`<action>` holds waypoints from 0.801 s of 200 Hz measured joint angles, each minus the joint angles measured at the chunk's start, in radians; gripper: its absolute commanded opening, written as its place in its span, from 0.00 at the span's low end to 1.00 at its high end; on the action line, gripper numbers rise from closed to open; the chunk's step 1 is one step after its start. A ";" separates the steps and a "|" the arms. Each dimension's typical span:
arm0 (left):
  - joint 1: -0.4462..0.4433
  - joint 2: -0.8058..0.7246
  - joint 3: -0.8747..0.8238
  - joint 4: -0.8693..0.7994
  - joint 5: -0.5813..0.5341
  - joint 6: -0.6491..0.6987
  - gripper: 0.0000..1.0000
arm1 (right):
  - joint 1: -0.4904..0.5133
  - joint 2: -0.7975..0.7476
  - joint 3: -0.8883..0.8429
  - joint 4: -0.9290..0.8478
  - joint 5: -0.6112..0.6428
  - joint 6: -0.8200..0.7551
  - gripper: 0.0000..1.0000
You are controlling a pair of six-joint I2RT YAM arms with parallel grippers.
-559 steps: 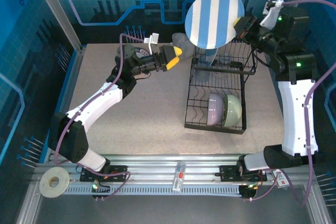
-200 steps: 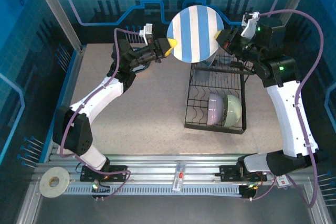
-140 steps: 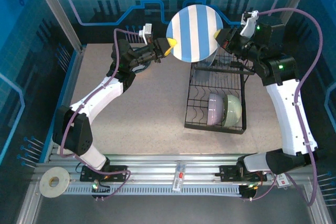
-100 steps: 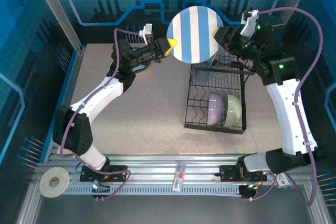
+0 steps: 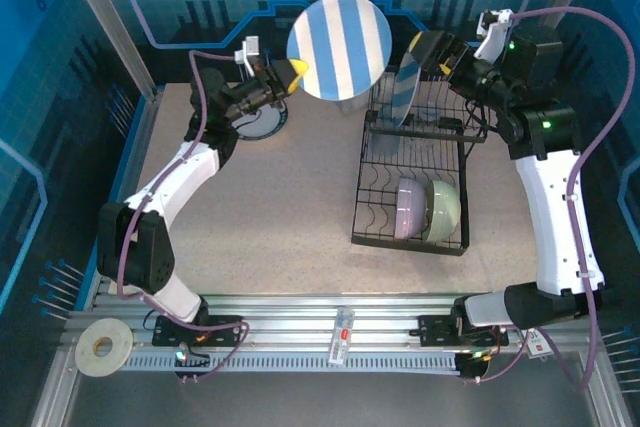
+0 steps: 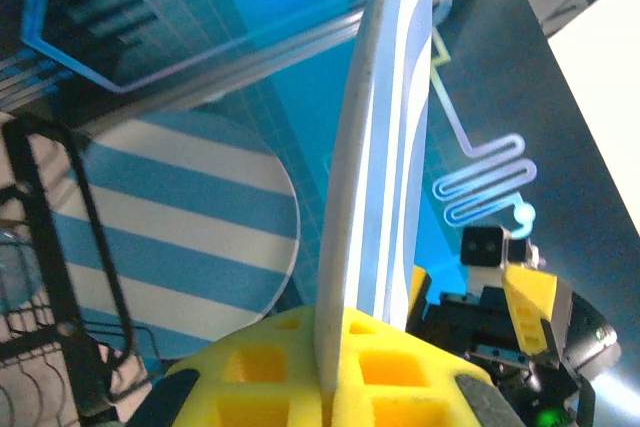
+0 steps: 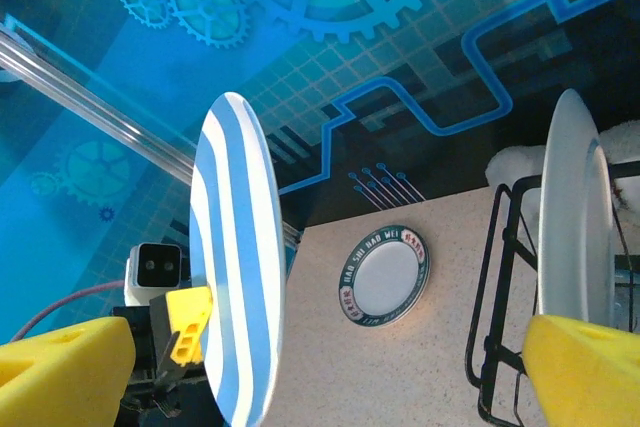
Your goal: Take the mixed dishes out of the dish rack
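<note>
My left gripper (image 5: 296,70) is shut on the left rim of a blue-and-white striped plate (image 5: 338,47), held upright above the table's back edge. In the left wrist view that plate (image 6: 385,147) stands edge-on between the yellow pads (image 6: 400,367). My right gripper (image 5: 430,52) hangs open to the plate's right, apart from it, over the back of the black dish rack (image 5: 362,192). Another striped plate (image 5: 402,97) stands in the rack's back slots. A lavender bowl (image 5: 408,209) and a pale green bowl (image 5: 445,209) lean in the front. The right wrist view has the held plate (image 7: 240,257), the racked plate (image 7: 570,207) and open yellow fingers (image 7: 60,367).
A green-rimmed white plate (image 7: 388,275) lies flat on the speckled table (image 5: 270,217) at the back left, partly behind my left arm (image 5: 262,119). Blue panels wall in the back and sides. A tape roll (image 5: 103,347) sits on the front rail.
The right gripper opened and let go of the striped plate, then drew back to the right. The left gripper, still shut on the plate, carried it left and higher.
</note>
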 measured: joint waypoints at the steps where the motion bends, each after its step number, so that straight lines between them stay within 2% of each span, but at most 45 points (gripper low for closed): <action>1: 0.003 0.000 0.000 -0.001 0.000 0.001 0.00 | 0.000 0.000 0.000 0.000 0.000 -0.002 1.00; 54: 0.170 0.048 -0.014 -0.093 0.000 0.049 0.00 | -0.018 -0.006 0.006 -0.042 0.000 -0.069 1.00; 96: 0.300 0.172 -0.080 -0.167 -0.016 0.103 0.00 | -0.048 -0.076 0.008 -0.115 0.010 -0.137 1.00; 126: 0.344 0.263 -0.080 -0.233 -0.033 0.150 0.00 | -0.048 -0.127 -0.005 -0.122 0.008 -0.151 1.00; 160: 0.364 0.346 -0.055 -0.304 -0.038 0.204 0.00 | -0.048 -0.117 -0.006 -0.126 0.000 -0.151 1.00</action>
